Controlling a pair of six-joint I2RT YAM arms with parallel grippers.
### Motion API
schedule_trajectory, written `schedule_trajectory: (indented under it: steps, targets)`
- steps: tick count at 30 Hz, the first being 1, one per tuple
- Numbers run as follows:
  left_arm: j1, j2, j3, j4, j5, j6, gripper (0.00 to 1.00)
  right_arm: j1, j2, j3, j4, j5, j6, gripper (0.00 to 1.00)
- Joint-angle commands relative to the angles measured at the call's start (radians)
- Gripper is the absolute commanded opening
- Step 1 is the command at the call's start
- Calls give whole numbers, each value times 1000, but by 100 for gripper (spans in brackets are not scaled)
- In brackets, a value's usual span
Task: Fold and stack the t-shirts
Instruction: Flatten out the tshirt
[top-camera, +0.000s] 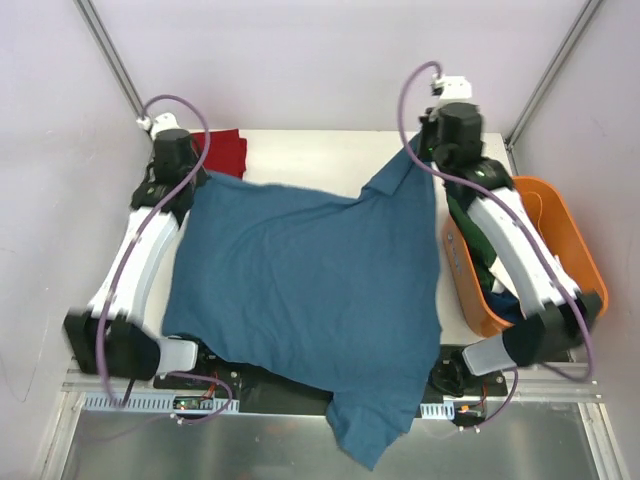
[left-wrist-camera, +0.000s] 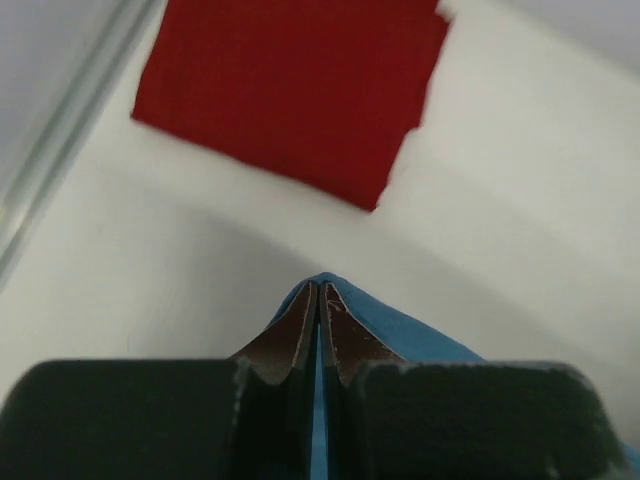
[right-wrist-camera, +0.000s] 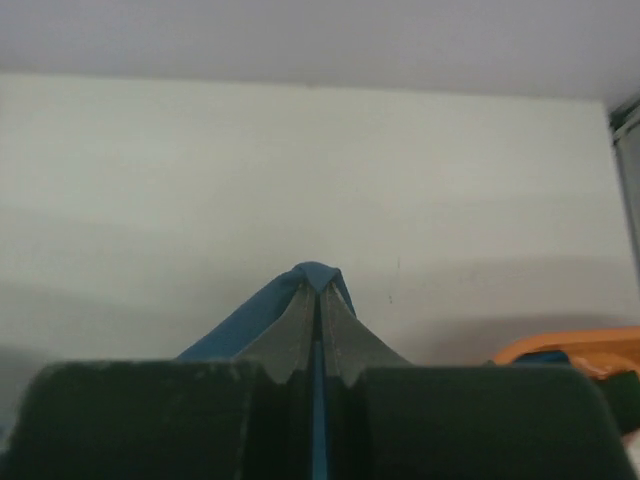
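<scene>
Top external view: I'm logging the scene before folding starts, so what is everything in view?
teal-blue t-shirt: one, teal-blue, spread across the middle, near hem hanging past the front edge.
red t-shirt: one, deep red, folded, far left.
basket: one, orange, right side.
clothes in basket: number unclear, dark green and blue.
table: one, white, beneath everything.
left tool: one, dark, shut on teal-blue t-shirt.
right tool: one, dark, shut on it too.

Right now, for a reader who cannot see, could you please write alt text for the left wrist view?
The left fingers are shut on a fold of the teal-blue t-shirt, seen from just behind them. Beyond, a folded deep red t-shirt lies flat on the white table.
</scene>
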Motion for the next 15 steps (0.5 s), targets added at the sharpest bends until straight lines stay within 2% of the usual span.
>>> schedule_trajectory:
  steps: [1,6,10,15]
  targets:
    - [99,170,0,7,137,-48,0,-2,177,36,-20,-12,73,1]
    - [130,440,141,5,251,-30,0,-1,452,206,-125,-58,106,1]
    - [141,537,183,-1,271,-22,0,-1,505,231,-125,-73,122,1]
    - [156,514,136,-1,265,-32,0,-2,451,176,-126,-73,137,1]
